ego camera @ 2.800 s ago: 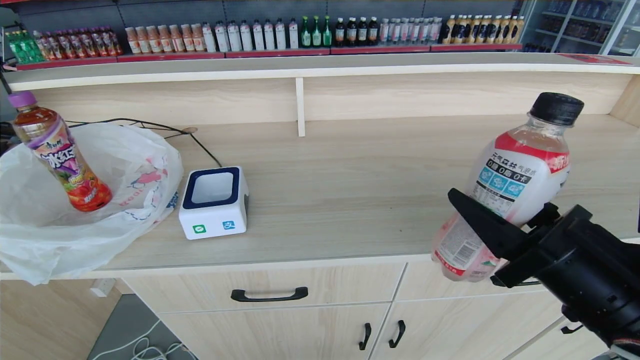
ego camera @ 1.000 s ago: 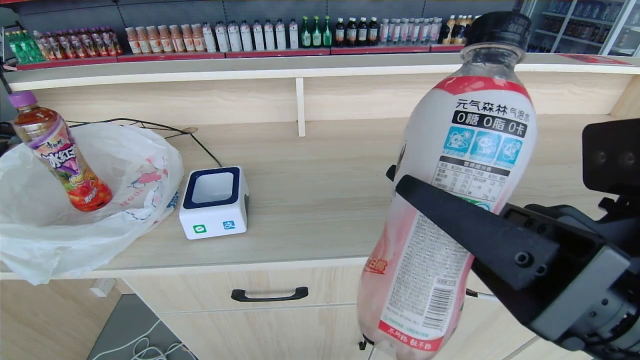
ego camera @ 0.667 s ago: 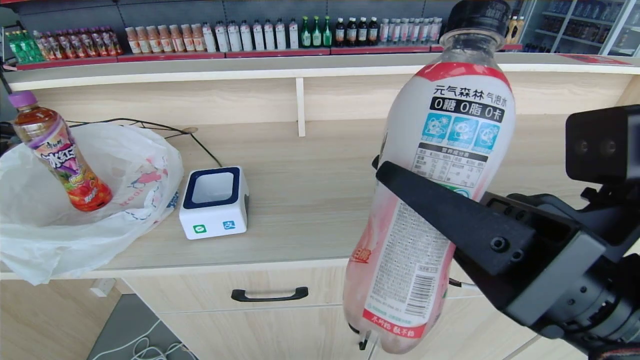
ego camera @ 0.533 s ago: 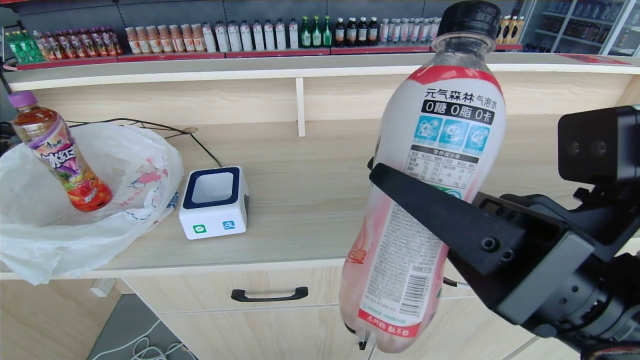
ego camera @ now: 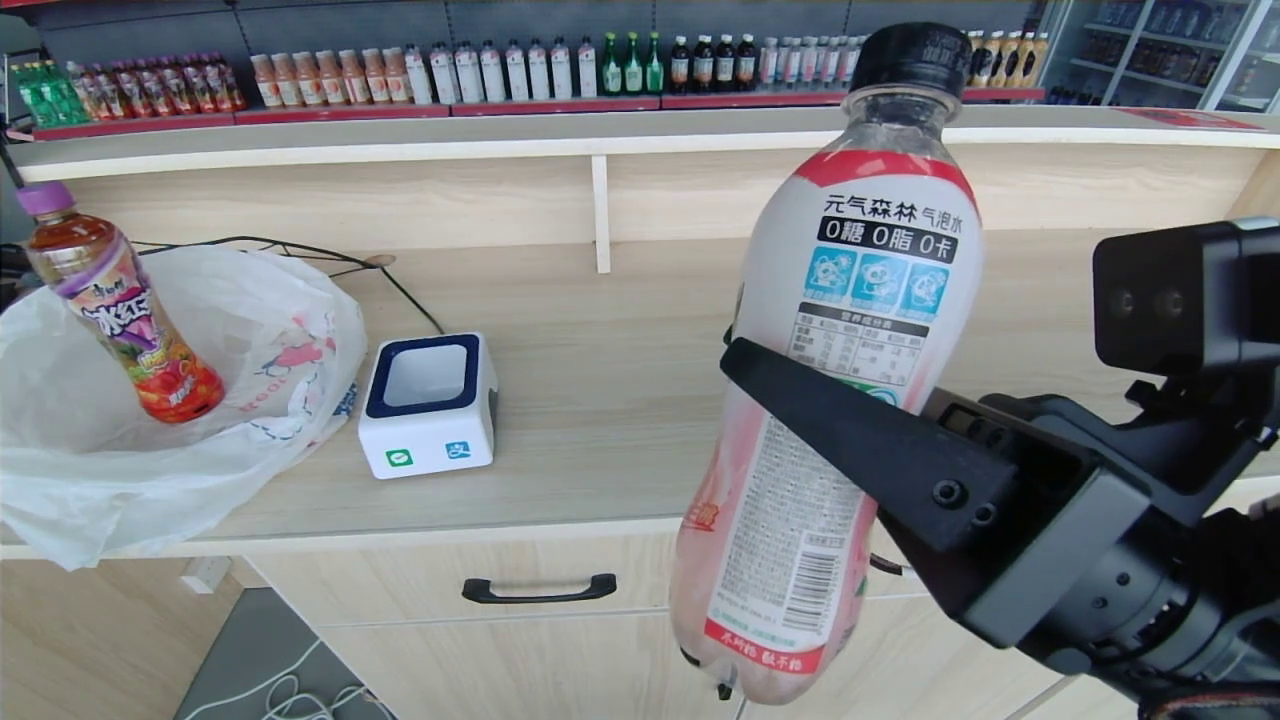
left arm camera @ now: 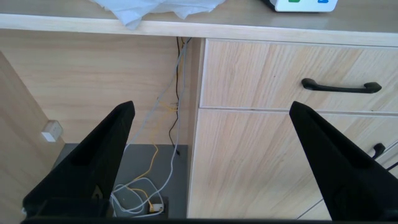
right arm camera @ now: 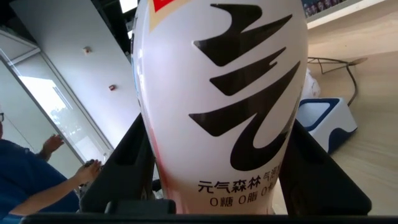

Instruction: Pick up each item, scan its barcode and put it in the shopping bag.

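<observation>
My right gripper (ego camera: 790, 400) is shut on a pink-and-white bottle (ego camera: 850, 380) with a black cap, held up in the air over the counter's front edge, tilted, barcode low on its side. The bottle (right arm camera: 221, 106) sits between the right gripper's (right arm camera: 217, 162) fingers in the right wrist view. A white barcode scanner (ego camera: 430, 403) with a dark-rimmed window stands on the counter to its left. Farther left lies the white shopping bag (ego camera: 260, 340) with an orange tea bottle (ego camera: 120, 305) leaning in it. My left gripper (left arm camera: 208, 162) hangs open in front of the counter, above its top, facing the cabinet drawers.
The wooden counter (ego camera: 640, 400) has a raised back ledge and an upright divider (ego camera: 600, 210). A black cable (ego camera: 400, 290) runs from the scanner toward the bag. Shelves of drinks (ego camera: 520, 70) line the back wall. Drawer handle (ego camera: 538, 590) sits below the counter edge.
My right gripper has lifted the pink bottle up from low at the right and carried it leftward toward the scanner, slightly lowering it in the last half second. Bag and tea bottle are unchanged.
</observation>
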